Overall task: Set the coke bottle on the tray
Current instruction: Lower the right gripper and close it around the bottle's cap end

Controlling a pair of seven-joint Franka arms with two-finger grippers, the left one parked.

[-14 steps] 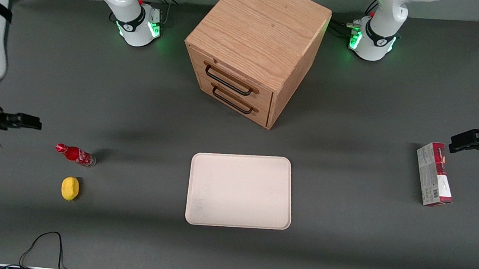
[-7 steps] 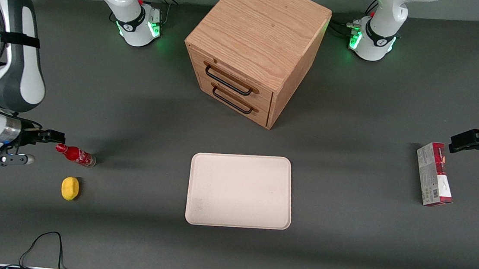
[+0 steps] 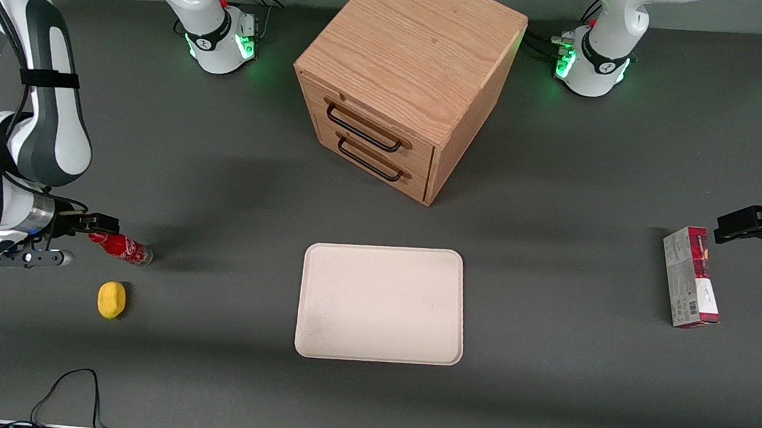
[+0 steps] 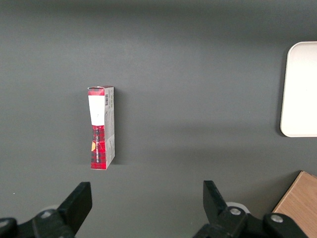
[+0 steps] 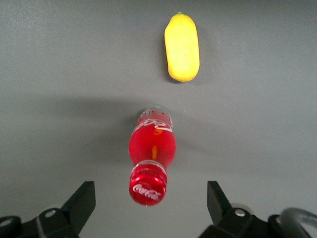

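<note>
Toward the working arm's end of the dark grey tabletop, my tool hung just over the red cap of the small slim red coke bottle, its two black fingers spread wide with nothing held between them. From my wrist camera the bottle stood upright on the tabletop with its cap between the two fingers, untouched by either. Just beside the bottle, nearer the front camera, lay a small yellow lemon-shaped thing, apart from it.

Well apart from the bottle, toward the middle of the tabletop, lay the large flat cream-white rectangular tray with rounded corners and a low rim, nothing on it. Farther from the front camera than the tray stood a light wooden cabinet, set at an angle, its two drawers shut, each with a thin black handle.

Toward the parked arm's end of the tabletop lay a red-and-white rectangular carton on its side, well apart from the tray.
</note>
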